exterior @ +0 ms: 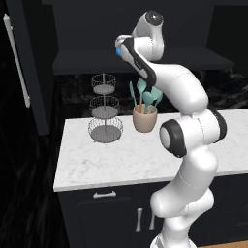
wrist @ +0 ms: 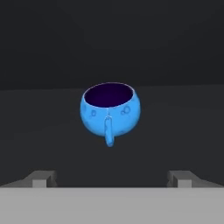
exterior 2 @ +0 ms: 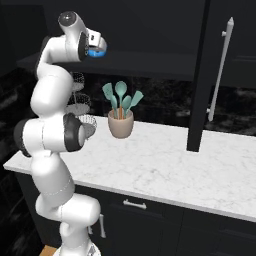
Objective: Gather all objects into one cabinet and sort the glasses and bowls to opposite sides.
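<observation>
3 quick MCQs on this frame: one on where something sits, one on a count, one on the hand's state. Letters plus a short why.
1. Where is the bright blue mug?
A. on the dark cabinet shelf
B. on the white marble counter
C. in the wire stand

2. How many tiers has the wire stand?
A. one
B. three
C. five

3. The hand is:
A. shut on the mug
B. open, apart from the mug
C. shut on nothing

A: the bright blue mug rests on the dark cabinet shelf.
B: the wire stand shows three baskets.
B: the hand has spread fingertips, mug ahead.
</observation>
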Tool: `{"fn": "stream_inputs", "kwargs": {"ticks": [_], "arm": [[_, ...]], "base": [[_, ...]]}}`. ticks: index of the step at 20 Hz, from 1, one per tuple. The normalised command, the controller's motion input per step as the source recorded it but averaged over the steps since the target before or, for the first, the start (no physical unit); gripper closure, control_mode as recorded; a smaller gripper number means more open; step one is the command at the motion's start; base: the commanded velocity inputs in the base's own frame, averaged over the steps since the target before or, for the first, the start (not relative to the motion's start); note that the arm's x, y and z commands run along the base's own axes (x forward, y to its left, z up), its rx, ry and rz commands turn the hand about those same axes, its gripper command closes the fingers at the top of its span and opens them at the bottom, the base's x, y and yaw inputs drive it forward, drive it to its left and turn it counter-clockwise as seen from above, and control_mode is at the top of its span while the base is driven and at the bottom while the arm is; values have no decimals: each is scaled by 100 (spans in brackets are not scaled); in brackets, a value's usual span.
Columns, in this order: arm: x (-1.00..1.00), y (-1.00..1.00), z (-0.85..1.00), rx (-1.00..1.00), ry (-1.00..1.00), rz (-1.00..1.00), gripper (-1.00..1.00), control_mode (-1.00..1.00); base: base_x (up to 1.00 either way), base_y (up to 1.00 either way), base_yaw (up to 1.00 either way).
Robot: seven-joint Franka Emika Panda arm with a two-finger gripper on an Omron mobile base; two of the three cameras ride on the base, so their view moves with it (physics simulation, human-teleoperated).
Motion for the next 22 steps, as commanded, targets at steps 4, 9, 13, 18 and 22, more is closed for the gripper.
{"fn": "stream_inputs", "kwargs": {"ticks": [4, 9, 13, 18, 22], "arm": [[25, 1, -10, -1, 0, 0, -100, -100], [23, 9, -9, 0, 0, 0, -100, -100], [19, 19, -9, 0, 0, 0, -100, -100], [18, 7, -5, 0, 0, 0, -100, -100], [24, 0, 0, 0, -1, 0, -100, -100]], "base": [[0, 0, 0], [0, 0, 0], [0, 0, 0], [0, 0, 0], [0, 0, 0]]}}
